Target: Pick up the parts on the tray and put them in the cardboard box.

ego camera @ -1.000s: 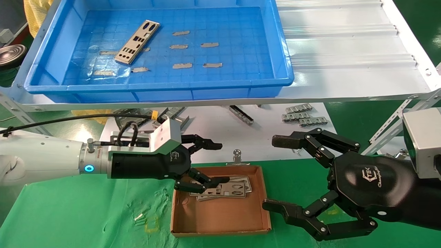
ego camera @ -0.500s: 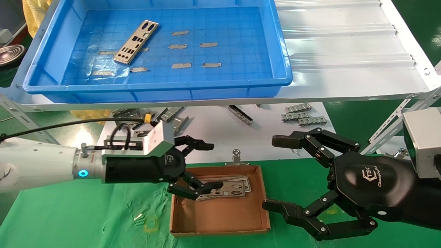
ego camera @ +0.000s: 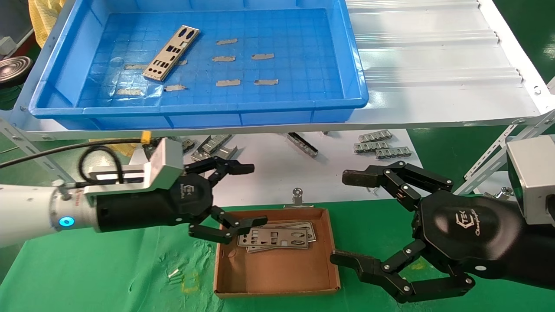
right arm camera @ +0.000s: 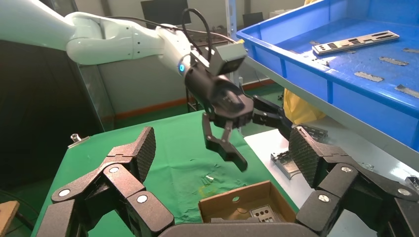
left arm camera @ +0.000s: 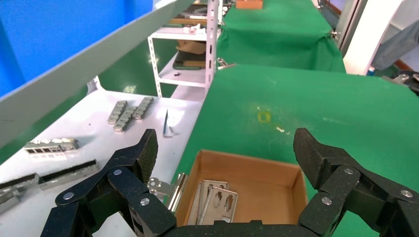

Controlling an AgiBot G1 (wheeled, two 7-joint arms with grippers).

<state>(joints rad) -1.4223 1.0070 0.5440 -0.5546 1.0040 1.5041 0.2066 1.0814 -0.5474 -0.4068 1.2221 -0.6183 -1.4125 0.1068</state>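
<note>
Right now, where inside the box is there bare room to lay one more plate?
The box floor is bare along its near wall. The far half is crowded: stacked plates lie there, with the open left claw beside them. The open right claw hangs outside the right wall.

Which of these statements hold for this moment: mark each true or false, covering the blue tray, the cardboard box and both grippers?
1. One punched silver metal plate lies in the large blue plastic tray. True.
2. The small brown cardboard box holds no plates. False: silver plates in the box lie stacked against its far side.
3. The left gripper is shut on a plate. False: it is open and holds nothing, at the box's left edge.
4. The right gripper is open, to the right of the box. True.
5. The box stands on the green cloth. True.
</note>
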